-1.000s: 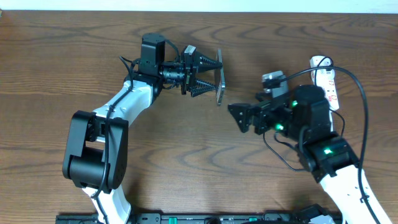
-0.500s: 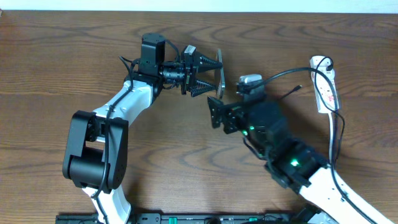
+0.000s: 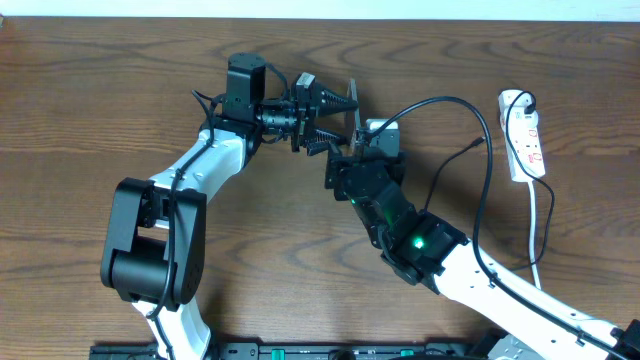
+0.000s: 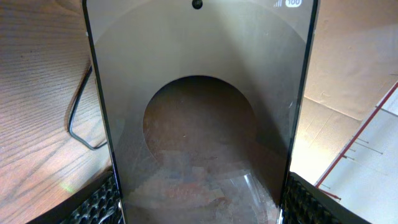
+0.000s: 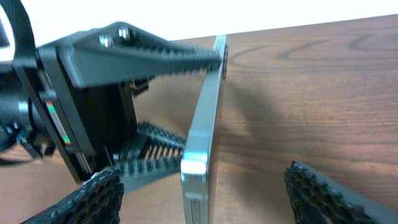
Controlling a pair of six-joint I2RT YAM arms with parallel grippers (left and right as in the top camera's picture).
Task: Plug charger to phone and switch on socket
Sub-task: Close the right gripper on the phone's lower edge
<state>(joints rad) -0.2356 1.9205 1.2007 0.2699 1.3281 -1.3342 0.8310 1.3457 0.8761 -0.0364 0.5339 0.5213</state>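
Observation:
My left gripper [image 3: 335,115] is shut on the phone [image 3: 353,108] and holds it on edge above the table. The phone's glossy dark face fills the left wrist view [image 4: 199,124], between that gripper's fingers [image 4: 199,208]. My right gripper [image 3: 343,165] is open just in front of the phone. In the right wrist view the phone's silver edge [image 5: 208,118] stands between the spread fingers [image 5: 202,190], touching neither. The white socket [image 3: 525,135] lies at the far right. The charger's thin black cable [image 3: 455,101] arcs from the socket towards my right arm. I cannot make out its connector plug.
A loop of thin black cable [image 4: 76,121] lies on the wooden table [image 3: 120,90] beside the phone in the left wrist view. The socket's white cord [image 3: 545,230] runs towards the front edge. My right arm [image 3: 470,275] crosses the front right.
My right arm has swung left from beside the socket to the phone, the charger's black cable staying on the table. The left gripper and phone have not moved.

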